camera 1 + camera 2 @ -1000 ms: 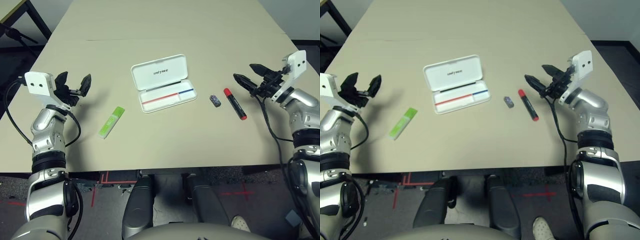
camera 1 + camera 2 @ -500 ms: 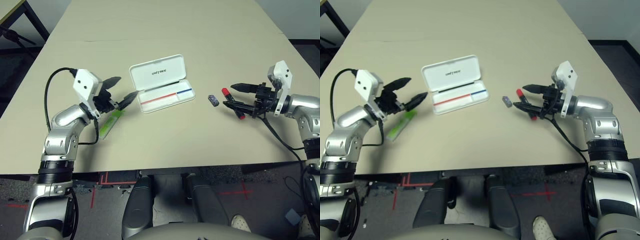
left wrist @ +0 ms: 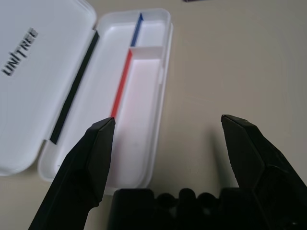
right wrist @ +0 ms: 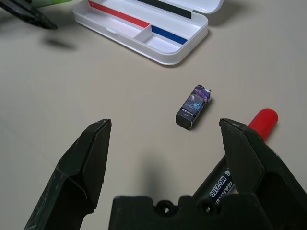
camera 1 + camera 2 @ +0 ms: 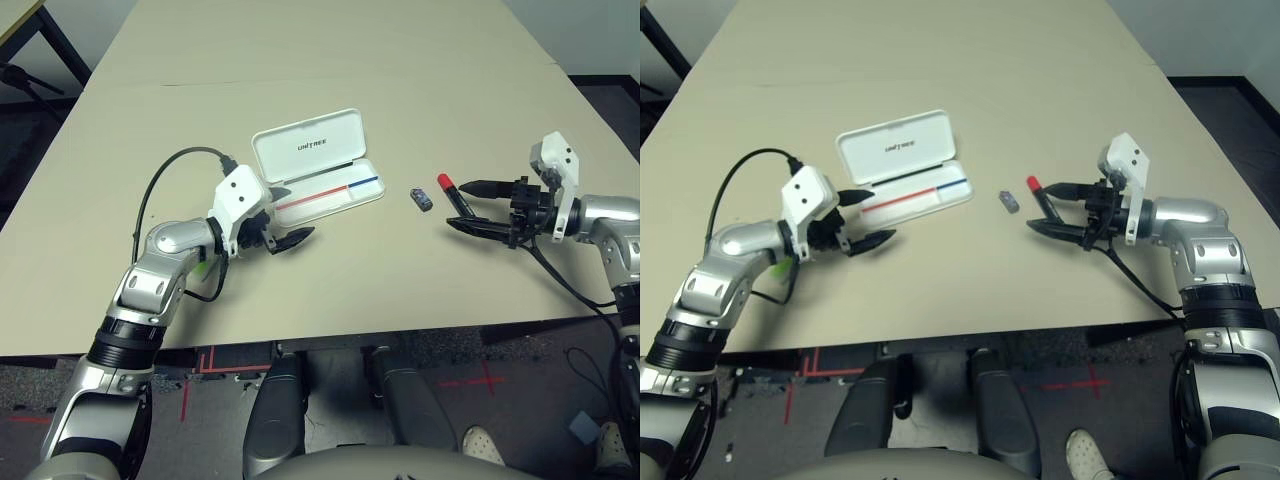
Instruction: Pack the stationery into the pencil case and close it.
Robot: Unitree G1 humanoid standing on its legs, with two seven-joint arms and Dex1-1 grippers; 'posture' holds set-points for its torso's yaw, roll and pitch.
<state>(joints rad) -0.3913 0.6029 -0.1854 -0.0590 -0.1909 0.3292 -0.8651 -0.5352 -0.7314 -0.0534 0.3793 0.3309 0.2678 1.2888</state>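
Observation:
The white pencil case (image 5: 340, 195) lies open at mid-table, its lid (image 5: 305, 145) with "UNITREE" lettering folded back and its tray (image 3: 139, 96) empty. My left gripper (image 5: 285, 214) hangs open just in front of the tray's near left corner, nothing between its fingers. The green highlighter (image 5: 786, 268) is mostly hidden behind my left forearm. The small dark eraser (image 5: 422, 199) lies right of the case. The red marker (image 5: 445, 184) lies beside it, its black body (image 4: 218, 182) running under my open right gripper (image 5: 468, 206).
The beige table (image 5: 330, 290) stretches bare in front of the case and behind it. A black cable (image 5: 160, 190) loops off my left wrist. The table's front edge (image 5: 350, 338) runs close below both forearms.
My left gripper has swung right, past the highlighter, to the front of the case's tray. My right gripper has come in low over the marker and has barely shifted in the last half second.

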